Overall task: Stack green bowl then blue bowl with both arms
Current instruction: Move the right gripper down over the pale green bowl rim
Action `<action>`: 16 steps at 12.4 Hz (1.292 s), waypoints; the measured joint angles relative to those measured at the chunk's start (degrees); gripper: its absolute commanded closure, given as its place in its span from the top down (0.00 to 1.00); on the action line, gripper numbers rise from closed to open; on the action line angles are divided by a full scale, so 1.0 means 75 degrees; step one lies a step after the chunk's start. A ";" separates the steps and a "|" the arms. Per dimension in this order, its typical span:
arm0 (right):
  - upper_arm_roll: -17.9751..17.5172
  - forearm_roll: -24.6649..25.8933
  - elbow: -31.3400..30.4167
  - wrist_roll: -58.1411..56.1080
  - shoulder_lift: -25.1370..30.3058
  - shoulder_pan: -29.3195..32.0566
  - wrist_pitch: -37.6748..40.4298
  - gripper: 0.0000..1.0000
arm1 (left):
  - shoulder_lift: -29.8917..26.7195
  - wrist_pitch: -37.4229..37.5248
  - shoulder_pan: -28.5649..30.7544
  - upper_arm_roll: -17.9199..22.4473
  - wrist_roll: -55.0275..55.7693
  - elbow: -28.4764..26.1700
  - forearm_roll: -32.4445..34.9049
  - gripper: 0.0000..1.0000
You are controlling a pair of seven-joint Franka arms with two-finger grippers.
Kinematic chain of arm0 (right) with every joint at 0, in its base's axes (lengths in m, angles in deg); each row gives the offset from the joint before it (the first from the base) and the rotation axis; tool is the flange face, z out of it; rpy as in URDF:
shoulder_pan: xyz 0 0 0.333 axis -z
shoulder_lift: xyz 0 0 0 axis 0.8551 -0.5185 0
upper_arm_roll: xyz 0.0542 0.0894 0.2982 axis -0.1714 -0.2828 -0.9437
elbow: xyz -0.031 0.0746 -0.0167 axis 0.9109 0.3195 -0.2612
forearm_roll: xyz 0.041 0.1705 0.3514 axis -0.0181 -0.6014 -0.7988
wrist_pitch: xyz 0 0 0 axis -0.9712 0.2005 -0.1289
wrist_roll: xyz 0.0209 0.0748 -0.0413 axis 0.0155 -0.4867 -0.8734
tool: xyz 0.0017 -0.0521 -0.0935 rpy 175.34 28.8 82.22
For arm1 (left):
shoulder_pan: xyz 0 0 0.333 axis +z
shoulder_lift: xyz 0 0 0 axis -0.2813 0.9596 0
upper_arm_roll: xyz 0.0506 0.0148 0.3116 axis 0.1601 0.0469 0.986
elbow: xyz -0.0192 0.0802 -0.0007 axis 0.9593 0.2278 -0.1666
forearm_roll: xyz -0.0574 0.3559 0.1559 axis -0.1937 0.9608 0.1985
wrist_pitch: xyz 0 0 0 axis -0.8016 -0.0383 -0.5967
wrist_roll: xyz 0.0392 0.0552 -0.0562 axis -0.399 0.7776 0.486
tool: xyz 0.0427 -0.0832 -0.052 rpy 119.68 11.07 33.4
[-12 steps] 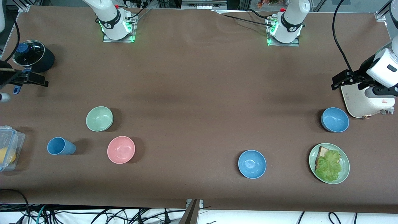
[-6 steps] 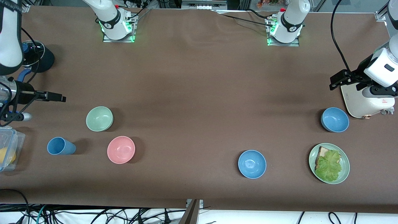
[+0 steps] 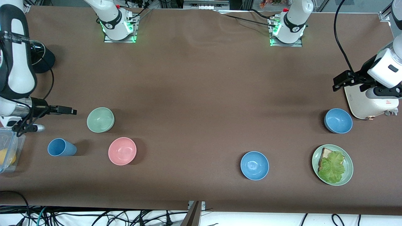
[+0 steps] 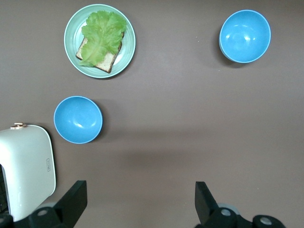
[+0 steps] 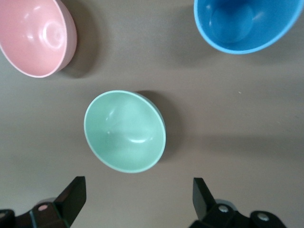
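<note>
Legible text: none. White appliance (image 3: 370, 103) at the left arm's end of the table: 1 small red triangular warning sign on its side and 1 small dark mark on its top; wording on both unreadable.

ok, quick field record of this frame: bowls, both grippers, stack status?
green bowl: on the table toward the right arm's end, empty, apart from the pink bowl
blue bowls: one nearer the front camera; one beside the white appliance
right gripper: open, near the green bowl, not touching
left gripper: open, over bare table near the appliance
blue cup: upright
stack: not started
</note>
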 measured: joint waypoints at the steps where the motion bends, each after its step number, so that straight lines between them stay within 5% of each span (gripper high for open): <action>1: 0.0000 -0.0293 -0.0222 -0.0335 -0.0088 0.0008 -0.0256 0.99 | 0.0002 0.0000 0.0000 0.0000 0.0000 0.0001 0.0000 1.00; 5: 0.0001 -0.1036 -0.0429 -0.1597 -0.0623 0.0235 -0.0764 0.99 | 0.0006 0.0003 0.0000 -0.0002 0.0000 0.0004 0.0000 1.00; 14: -0.0099 -0.1083 -0.0429 -0.1569 -0.1257 -0.0160 -0.1851 0.98 | 0.0013 0.0009 0.0002 0.0009 0.0000 0.0005 0.0000 1.00; 15: -0.0099 -0.1083 -0.0429 -0.1533 -0.1269 -0.0210 -0.1854 0.96 | 0.0013 0.0009 0.0003 0.0010 0.0000 0.0004 0.0000 1.00; 16: -0.0099 -0.1083 -0.0429 -0.1520 -0.1292 -0.0235 -0.1865 0.77 | 0.0014 0.0009 0.0004 0.0011 0.0000 0.0004 0.0000 1.00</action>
